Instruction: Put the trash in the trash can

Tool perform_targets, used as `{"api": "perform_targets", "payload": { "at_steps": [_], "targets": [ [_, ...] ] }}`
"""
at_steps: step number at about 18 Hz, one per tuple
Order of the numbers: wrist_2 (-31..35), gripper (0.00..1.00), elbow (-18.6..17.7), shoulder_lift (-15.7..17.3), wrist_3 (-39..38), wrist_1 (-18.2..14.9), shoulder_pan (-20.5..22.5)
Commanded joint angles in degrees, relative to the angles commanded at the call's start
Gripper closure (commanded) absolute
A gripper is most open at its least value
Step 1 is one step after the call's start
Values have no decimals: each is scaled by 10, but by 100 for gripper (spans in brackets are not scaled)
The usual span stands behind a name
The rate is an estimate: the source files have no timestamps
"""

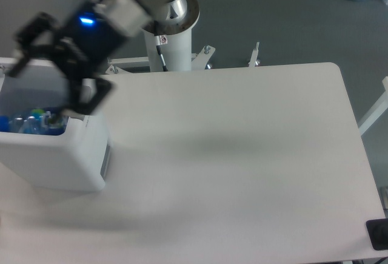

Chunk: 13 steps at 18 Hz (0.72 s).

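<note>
No readable text; bottle (30, 122) label in trash can (66, 164) illegible.

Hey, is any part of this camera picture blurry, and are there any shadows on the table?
In the fixed camera view, the gripper and arm are smeared by motion blur; the trash can, bottle and table look sharp. Soft grey shadows lie across the table's middle and near its front left.
</note>
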Motion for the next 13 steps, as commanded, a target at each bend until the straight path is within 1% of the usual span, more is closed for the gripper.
{"api": "perform_targets", "payload": {
  "at_steps": [2,4,6,7,9,10,11,13],
  "targets": [
    [3,0,-27,-2,45,-1,33],
    [26,0,-59,-2,77,-2,54],
    [81,0,-87,-5,119,-2,66],
    [125,0,-97,-13,143,-2,66],
    [220,0,-105,-32,188,-2,66],
    [255,0,-109,-35,209,-1,66],
    [278,0,-113,-37,229,-2,66],
    [306,0,-123,-53,274,0,67]
  ]
}}
